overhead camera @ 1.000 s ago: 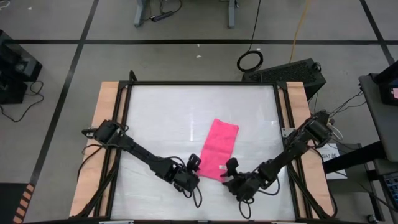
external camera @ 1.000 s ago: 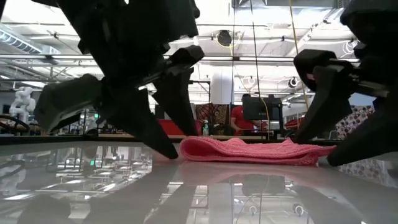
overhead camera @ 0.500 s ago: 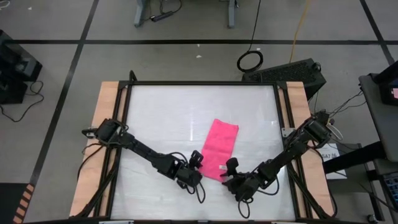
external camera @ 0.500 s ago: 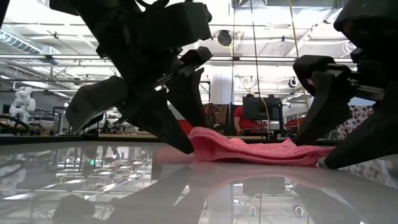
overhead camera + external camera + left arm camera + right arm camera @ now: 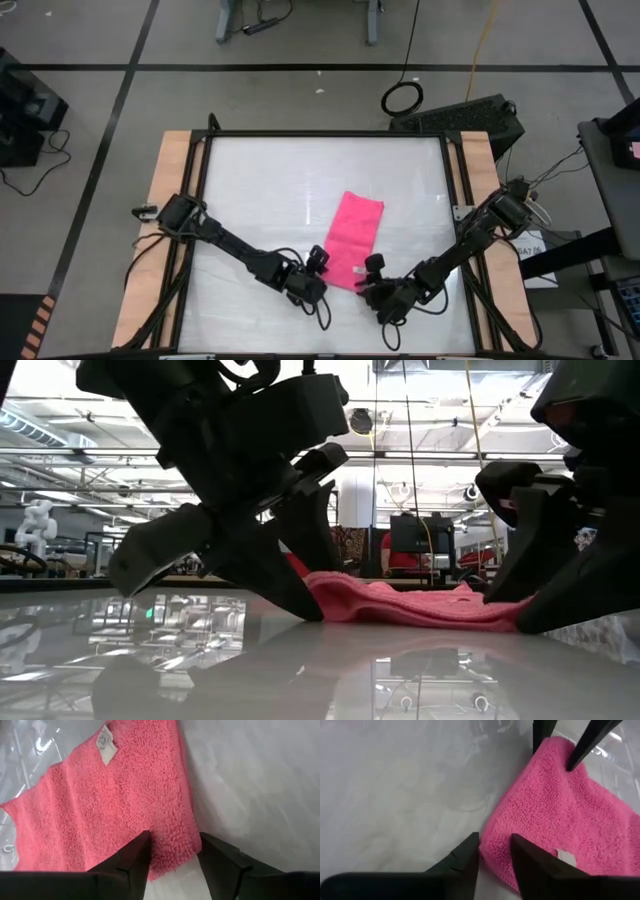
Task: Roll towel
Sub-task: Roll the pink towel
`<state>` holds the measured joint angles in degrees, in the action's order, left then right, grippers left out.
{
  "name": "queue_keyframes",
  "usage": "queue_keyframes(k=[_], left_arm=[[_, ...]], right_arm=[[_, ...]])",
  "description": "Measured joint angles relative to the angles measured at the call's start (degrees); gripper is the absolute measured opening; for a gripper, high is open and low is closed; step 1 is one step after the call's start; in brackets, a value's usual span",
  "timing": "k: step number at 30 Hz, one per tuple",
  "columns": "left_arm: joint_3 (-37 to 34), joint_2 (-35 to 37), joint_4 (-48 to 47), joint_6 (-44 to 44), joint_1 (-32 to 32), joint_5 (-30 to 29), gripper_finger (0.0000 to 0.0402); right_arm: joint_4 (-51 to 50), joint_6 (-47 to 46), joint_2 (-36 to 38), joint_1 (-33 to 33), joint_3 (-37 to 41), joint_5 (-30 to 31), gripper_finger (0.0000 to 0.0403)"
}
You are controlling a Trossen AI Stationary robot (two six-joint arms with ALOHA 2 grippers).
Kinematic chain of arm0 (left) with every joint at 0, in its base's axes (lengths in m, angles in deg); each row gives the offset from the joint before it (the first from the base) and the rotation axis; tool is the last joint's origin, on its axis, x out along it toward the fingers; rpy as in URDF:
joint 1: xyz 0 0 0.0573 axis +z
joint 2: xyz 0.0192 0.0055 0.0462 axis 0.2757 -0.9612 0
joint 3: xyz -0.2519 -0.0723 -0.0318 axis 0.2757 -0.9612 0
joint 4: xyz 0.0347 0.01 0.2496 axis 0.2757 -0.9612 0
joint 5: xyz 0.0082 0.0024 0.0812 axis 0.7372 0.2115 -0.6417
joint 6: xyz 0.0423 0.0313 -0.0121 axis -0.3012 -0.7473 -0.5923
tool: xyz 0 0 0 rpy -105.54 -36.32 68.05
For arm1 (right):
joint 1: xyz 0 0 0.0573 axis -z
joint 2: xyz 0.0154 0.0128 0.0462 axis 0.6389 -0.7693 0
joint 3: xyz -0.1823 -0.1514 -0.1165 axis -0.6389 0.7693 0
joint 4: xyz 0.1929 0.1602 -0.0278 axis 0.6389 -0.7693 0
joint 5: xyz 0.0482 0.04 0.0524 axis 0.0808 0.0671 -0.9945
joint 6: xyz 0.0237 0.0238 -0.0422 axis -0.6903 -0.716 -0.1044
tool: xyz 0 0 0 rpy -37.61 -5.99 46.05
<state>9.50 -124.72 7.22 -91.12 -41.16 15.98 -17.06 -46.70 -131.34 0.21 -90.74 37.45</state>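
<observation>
White table (image 5: 260, 180): both jaws astride towel (image 5: 355, 240) corners, partly open.

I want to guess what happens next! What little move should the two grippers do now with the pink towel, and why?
Probably pinch shut. The left gripper and the right gripper each straddle a near corner of the towel, fingers apart with cloth between them. The towel lies flat and unrolled on the table, so gripping both corners likely comes before rolling it away.
</observation>
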Motion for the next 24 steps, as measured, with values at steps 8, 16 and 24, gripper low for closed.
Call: queue_keyframes(k=[8,16,24], left_arm=[[-0.04,-0.18,-0.1,-0.55,0.1,1.29,0.0091],[-0.1,-0.21,-0.25,-0.45,0.39,4.65,0.0037],[-0.13,-0.21,-0.18,-0.18,-0.16,4.49,0.0093]], right_arm=[[0.25,-6.39,-0.14,-0.54,-0.03,0.17,0.0007],[0.61,-12.66,0.85,-1.44,0.05,0.64,0.0002],[0.84,-19.32,0.91,-1.44,0.05,-1.3,0.0001]])
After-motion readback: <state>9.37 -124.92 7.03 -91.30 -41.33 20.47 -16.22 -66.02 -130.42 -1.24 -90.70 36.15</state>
